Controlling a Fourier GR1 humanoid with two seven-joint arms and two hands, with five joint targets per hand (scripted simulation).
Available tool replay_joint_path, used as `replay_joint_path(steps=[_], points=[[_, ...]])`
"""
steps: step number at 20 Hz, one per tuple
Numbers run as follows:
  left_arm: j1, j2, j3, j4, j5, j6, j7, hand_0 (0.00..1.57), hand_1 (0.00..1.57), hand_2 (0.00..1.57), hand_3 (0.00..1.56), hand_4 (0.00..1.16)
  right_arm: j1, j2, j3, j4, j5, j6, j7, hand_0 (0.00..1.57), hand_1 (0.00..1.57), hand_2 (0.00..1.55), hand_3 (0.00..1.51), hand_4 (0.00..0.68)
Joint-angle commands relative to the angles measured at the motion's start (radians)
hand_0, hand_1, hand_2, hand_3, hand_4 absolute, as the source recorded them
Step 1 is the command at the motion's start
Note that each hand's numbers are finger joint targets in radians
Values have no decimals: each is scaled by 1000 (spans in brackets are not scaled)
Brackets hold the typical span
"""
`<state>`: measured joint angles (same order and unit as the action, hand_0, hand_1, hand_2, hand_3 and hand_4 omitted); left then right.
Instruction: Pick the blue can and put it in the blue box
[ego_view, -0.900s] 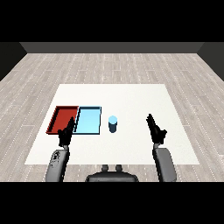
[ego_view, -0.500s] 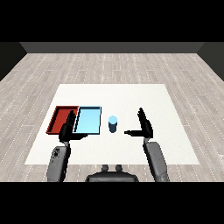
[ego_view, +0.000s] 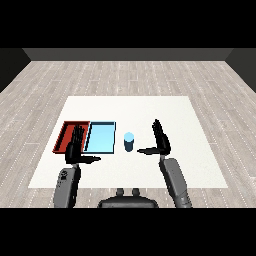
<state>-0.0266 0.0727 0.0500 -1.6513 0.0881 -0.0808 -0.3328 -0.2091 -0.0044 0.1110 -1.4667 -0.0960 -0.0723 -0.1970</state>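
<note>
A small blue can (ego_view: 129, 142) stands upright on the white table (ego_view: 165, 107), just right of the light blue tray (ego_view: 100, 137). My right hand (ego_view: 161, 139) is open a short way to the can's right, fingers straight and pointing up, thumb stretched toward the can without touching it. My left hand (ego_view: 76, 146) is open too, raised over the near right part of the red tray (ego_view: 68, 135), thumb pointing right. Neither hand holds anything.
The red tray lies flush against the left side of the light blue tray, near the table's left edge. Both trays look bare inside. Wide white tabletop stretches behind and to the right of the can.
My right hand has swung in from the right toward the can and now stands close beside it. The left hand has barely shifted. The can has not moved.
</note>
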Motion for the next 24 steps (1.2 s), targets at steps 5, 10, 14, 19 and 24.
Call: replay_joint_path(steps=[5,10,14,19,24], points=[[13,8,26,1,27,-38,-32,0,0,0,0,0,-26,4,0,100,-27,1,-96,0,0,0,0,0],[1,20,43,-25,56,-50,6,0,0,0,0,0,-66,4,30,74,-59,0,-23,0,0,0,0,0],[58,-13,5,-13,15,-46,-62,0,0,0,0,0,-97,4,106,88,-120,-116,-26,0,0,0,0,0],[39,-18,25,16,2,-23,-97,0,0,0,0,0,-130,4,161,217,-178,-147,-98,0,0,0,0,0],[-36,-1,43,22,34,-24,-19,0,0,0,0,0,-204,4,210,333,-309,-187,-173,0,0,0,0,0]])
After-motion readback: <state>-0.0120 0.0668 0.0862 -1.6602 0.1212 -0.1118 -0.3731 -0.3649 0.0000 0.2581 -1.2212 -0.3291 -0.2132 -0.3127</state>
